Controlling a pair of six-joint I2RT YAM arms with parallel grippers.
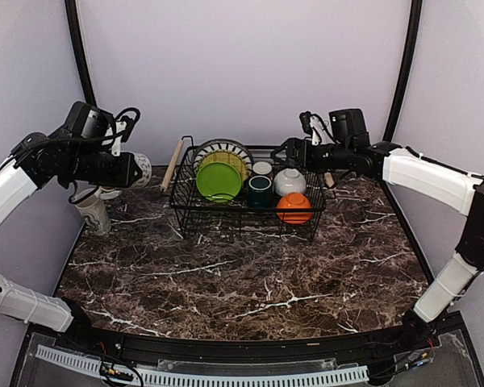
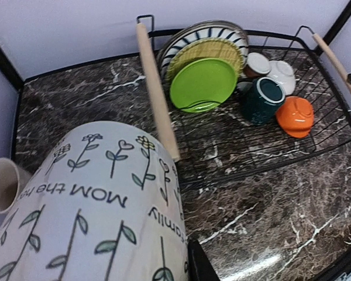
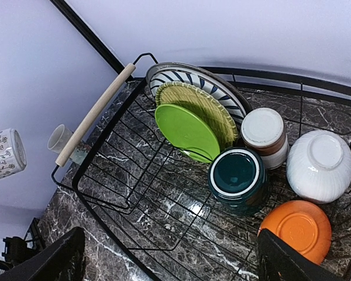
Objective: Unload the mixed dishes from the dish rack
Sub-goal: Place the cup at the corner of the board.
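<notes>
The black wire dish rack (image 1: pixel 244 226) stands at the back middle of the table. In it are a lime-green plate (image 1: pixel 218 181), a yellow plate (image 3: pixel 213 105) and a grey striped plate (image 3: pixel 190 77) on edge, a dark green mug (image 1: pixel 260 190), a white bowl (image 1: pixel 290 181), an orange bowl (image 1: pixel 294 208) and a brown-banded cup (image 3: pixel 265 132), all upside down. My left gripper (image 1: pixel 135 170) is shut on a pale patterned mug (image 2: pixel 99 199), held in the air left of the rack. My right gripper (image 3: pixel 172 263) is open and empty, hovering over the rack's right side.
A second pale mug (image 1: pixel 93 211) stands on the marble table (image 1: pixel 242 282) at the far left, below my left gripper. The rack's wooden handle (image 2: pixel 157 99) lies between the held mug and the plates. Walls and black frame posts close in the back.
</notes>
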